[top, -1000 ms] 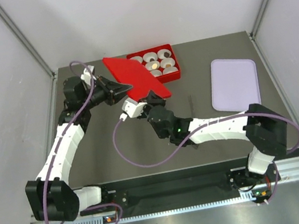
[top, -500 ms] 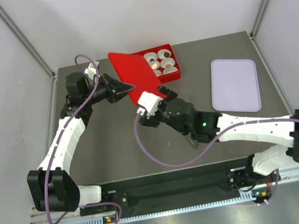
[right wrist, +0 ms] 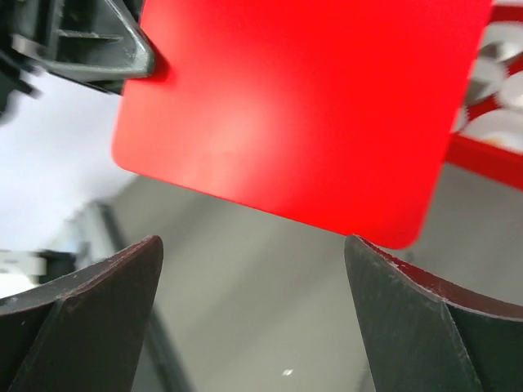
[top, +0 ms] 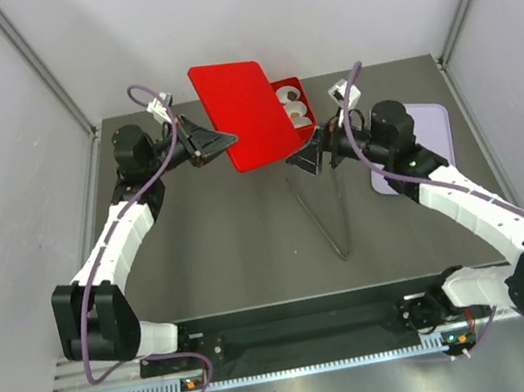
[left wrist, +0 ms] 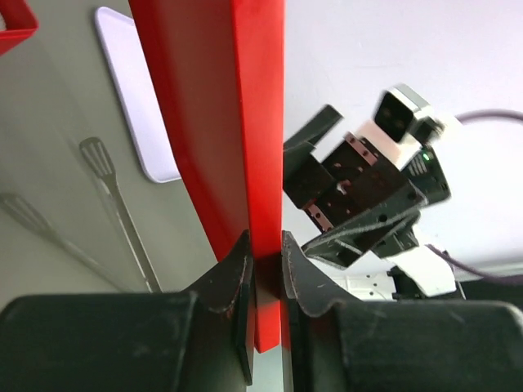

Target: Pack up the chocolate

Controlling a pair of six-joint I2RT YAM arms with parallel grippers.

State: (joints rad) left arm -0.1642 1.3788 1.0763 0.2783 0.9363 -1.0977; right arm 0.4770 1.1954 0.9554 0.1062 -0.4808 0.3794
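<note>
Left gripper jaws pinch the red lid by one edge, tilted over the red box at 12 o'clock, where the chocolate sits. Right gripper jaws gape empty. Thin grip, so the lid could swivel and clip the box.

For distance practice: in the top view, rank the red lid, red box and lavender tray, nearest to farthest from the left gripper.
1. red lid, clamped in the left gripper.
2. red box, back centre.
3. lavender tray, far right.
</note>
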